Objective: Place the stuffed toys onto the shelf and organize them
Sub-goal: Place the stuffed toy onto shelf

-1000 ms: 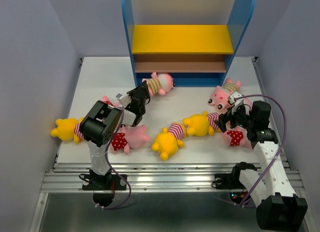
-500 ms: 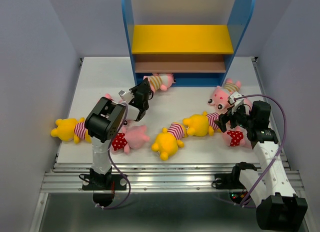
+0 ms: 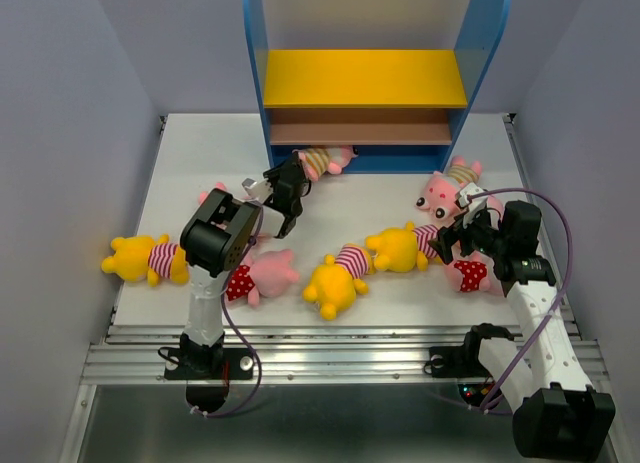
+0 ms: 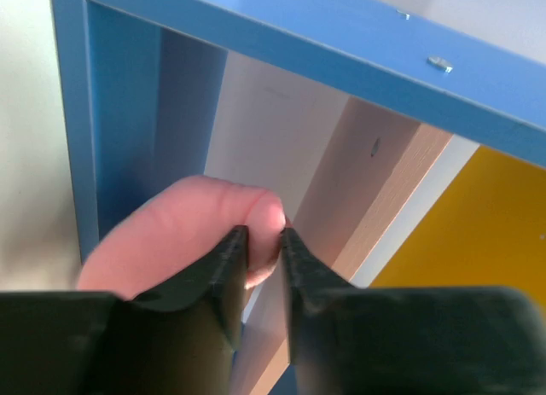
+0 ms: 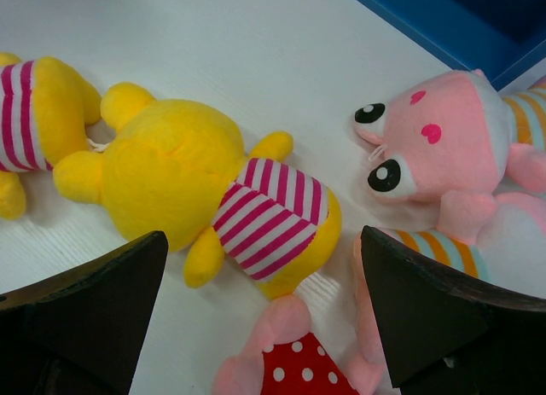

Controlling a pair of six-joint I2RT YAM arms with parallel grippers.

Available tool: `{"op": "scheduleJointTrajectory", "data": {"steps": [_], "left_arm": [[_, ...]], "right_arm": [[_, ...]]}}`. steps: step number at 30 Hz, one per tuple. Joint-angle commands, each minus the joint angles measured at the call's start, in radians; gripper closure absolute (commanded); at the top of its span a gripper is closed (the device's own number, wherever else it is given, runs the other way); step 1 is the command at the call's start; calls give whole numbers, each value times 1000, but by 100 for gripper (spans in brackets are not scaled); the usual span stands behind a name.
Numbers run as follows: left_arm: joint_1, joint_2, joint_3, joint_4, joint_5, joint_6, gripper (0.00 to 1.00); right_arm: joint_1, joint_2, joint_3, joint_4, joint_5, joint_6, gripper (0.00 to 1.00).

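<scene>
Top external: over the last second my left claw (image 3: 288, 188) pushed the pink plush pig in a tan-striped shirt (image 3: 325, 161) partly into the bottom tier of the blue-sided three-tier shelf (image 3: 254, 63), so the first toy is nearly placed. Left wrist: fingers (image 4: 209, 293) a slit apart with pink plush between the tips, pinching or released I can't tell. Right claw (image 3: 452, 238) gapes wide, empty, over the yellow plush bear in a red-striped shirt (image 3: 398, 248).

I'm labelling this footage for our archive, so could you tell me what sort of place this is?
Probably a robot test booth: plain walls box in a white table, two arms are bolted to a metal rail, and stuffed toys lie before a small shelf.
</scene>
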Motion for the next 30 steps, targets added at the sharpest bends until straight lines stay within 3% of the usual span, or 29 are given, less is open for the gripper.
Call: {"op": "scheduleJointTrajectory", "data": {"steps": [1,8,11,22,30], "left_arm": [[-2,20,-11,139,44,-55,63],[7,-3,-115,300,136,17,43],[15,-26,-161,341,172,46,39],[61,-135,-296,415,278,166,33],[114,-218,-370,366,461,333,33]], "right_arm": [[-5,3,20,20,4,-13,0],[-5,5,19,22,10,-15,0],[-5,6,20,20,12,-15,0],[-5,12,19,20,19,-17,0],[-5,17,19,20,22,-17,0]]}}
